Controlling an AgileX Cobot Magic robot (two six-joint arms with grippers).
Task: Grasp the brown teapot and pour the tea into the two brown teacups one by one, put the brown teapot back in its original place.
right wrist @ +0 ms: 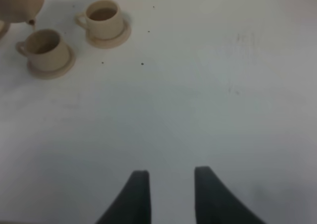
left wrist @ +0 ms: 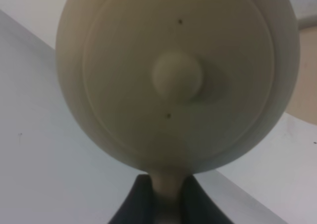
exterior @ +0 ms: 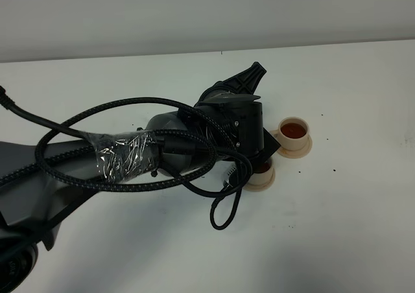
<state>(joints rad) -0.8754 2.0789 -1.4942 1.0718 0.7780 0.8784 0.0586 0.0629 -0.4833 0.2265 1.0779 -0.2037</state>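
No legible text, label, brand, number or sign on anything here.

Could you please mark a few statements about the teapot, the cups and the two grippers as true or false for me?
1. The left gripper grips the brown teapot by its handle. True.
2. The right gripper is holding something. False: its jaws stand open with nothing between them.
3. The teapot's lid is off. False: the lid, with its knob, sits on the pot.
4. The two teacups each stand on a saucer. True.
5. The cup not covered by the arm in the high view holds reddish-brown tea. True.
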